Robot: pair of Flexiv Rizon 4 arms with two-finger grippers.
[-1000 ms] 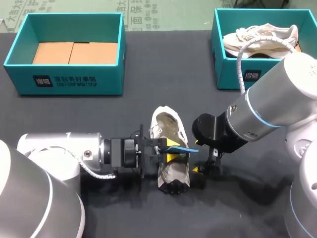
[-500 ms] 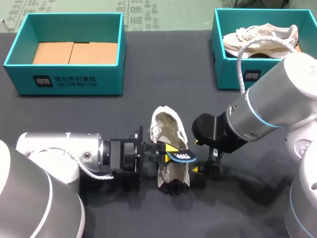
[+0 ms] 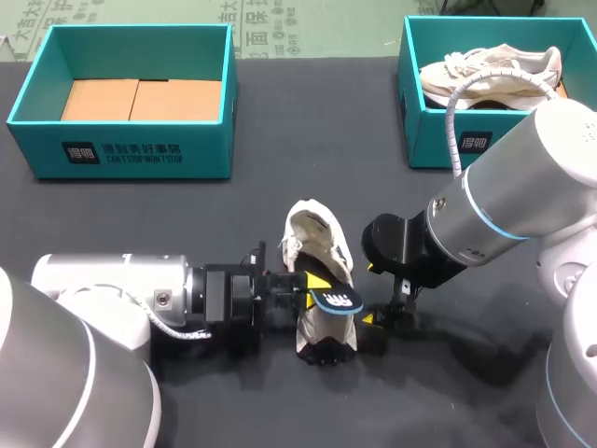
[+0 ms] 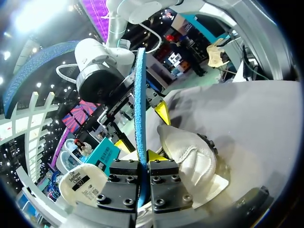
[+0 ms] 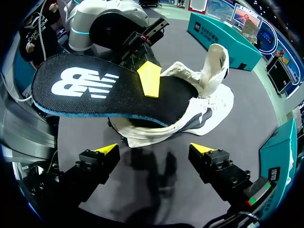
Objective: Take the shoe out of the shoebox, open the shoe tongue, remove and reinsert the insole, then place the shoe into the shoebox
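A cream shoe [image 3: 320, 245] lies on the dark table in the middle, toe toward the front edge. My left gripper [image 3: 315, 287] comes in from the left and is shut on the insole [image 3: 341, 299], a black pad with a white logo and a blue underside, held above the shoe's front part. In the left wrist view the insole [image 4: 139, 109] stands edge-on between the fingers, with the shoe [image 4: 190, 159] beside it. My right gripper [image 3: 382, 314] is just right of the shoe, open and holding nothing. From its wrist view the insole [image 5: 104, 90] hovers over the shoe [image 5: 209, 95], ahead of the right gripper [image 5: 154, 149].
A teal shoebox [image 3: 121, 154] with only cardboard inside stands at the back left. Another teal box [image 3: 438, 140] at the back right holds a second cream shoe [image 3: 490, 75]. My right arm's elbow hangs in front of that box.
My left gripper's fingers have closed on the insole and the wrist has turned, so the insole went from edge-on to logo face up. The right arm has kept still.
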